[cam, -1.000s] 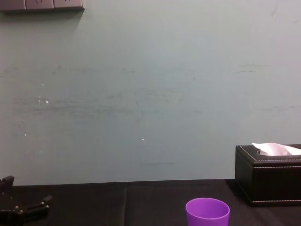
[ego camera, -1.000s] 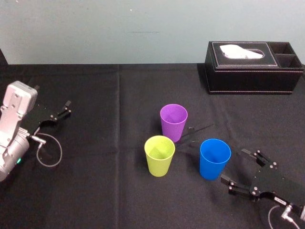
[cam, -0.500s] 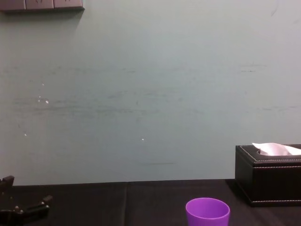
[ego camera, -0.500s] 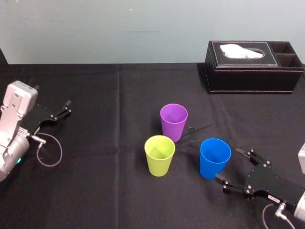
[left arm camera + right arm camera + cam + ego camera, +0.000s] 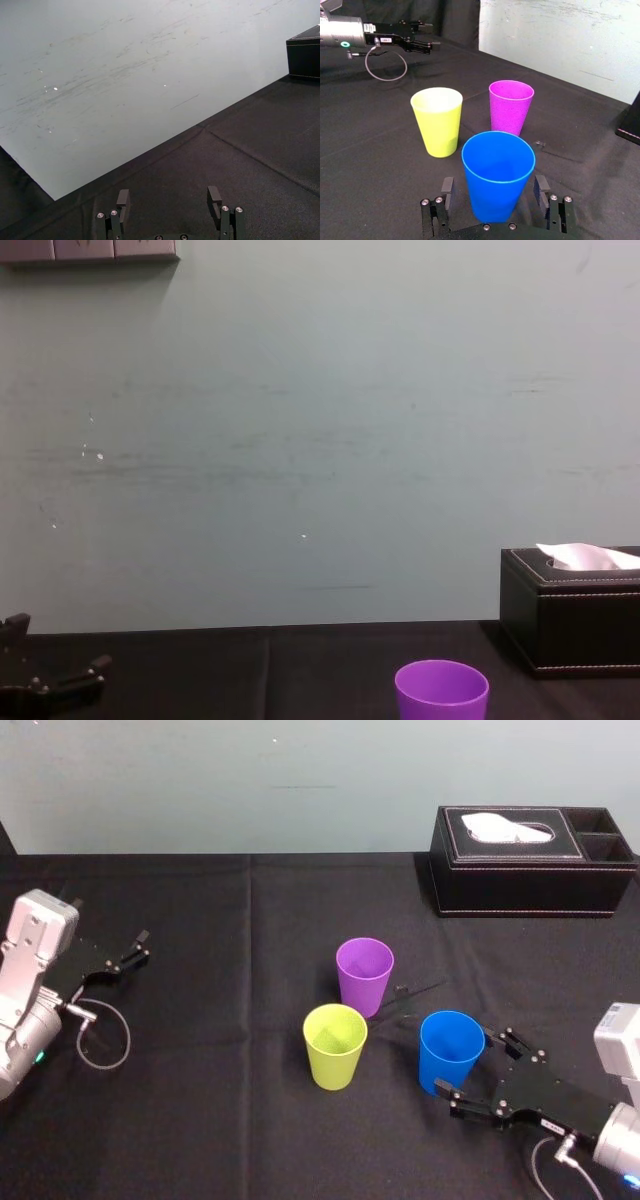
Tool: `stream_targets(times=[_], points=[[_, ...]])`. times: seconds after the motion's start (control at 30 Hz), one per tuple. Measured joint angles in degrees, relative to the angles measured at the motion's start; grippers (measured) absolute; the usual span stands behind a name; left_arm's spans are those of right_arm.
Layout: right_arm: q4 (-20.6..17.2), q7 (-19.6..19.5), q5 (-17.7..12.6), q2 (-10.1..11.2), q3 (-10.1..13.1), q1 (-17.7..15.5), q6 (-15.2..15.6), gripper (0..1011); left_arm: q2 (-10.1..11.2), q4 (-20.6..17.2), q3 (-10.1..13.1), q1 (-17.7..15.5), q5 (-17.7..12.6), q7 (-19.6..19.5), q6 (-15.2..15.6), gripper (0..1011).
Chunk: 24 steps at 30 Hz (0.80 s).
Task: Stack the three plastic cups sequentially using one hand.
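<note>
Left gripper (image 5: 140, 946), black and blocky, rests open and empty at the black table's (image 5: 200, 1120) left. A yellow-green tapered plastic cup (image 5: 335, 1046), a purple cup (image 5: 365, 975) and a blue cup (image 5: 451, 1052) stand upright, apart. The right gripper (image 5: 470, 1067) gapes wide, one finger on either side of the blue cup's base, holding nothing.

Purple cup (image 5: 441, 690) upright, low centre — black tissue box (image 5: 570, 612) far right.

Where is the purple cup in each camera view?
Head view: the purple cup stands mid-table, behind the yellow-green cup and blue cup.
Right wrist view: purple cup, beyond the blue cup.
Chest view: purple cup, bottom edge, right of centre.
Shared landmark: black tissue box, also in the chest and left wrist views.
</note>
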<state>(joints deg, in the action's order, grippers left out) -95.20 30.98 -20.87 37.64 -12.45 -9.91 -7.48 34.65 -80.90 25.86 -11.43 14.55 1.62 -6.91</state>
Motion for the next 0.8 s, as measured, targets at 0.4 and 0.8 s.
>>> stream_targets(times=[0.4,0.8], points=[[1.95,-0.24,1.38,-1.87,-2.19,3.54,0.65,1003,0.00,0.00,0.00,0.00,0.00,0.00,0.00,1011],[2.22,-0.35,1.43,-2.09,-2.43,3.92,0.90,995,0.00,0.00,0.00,0.00,0.00,0.00,0.00,1011]])
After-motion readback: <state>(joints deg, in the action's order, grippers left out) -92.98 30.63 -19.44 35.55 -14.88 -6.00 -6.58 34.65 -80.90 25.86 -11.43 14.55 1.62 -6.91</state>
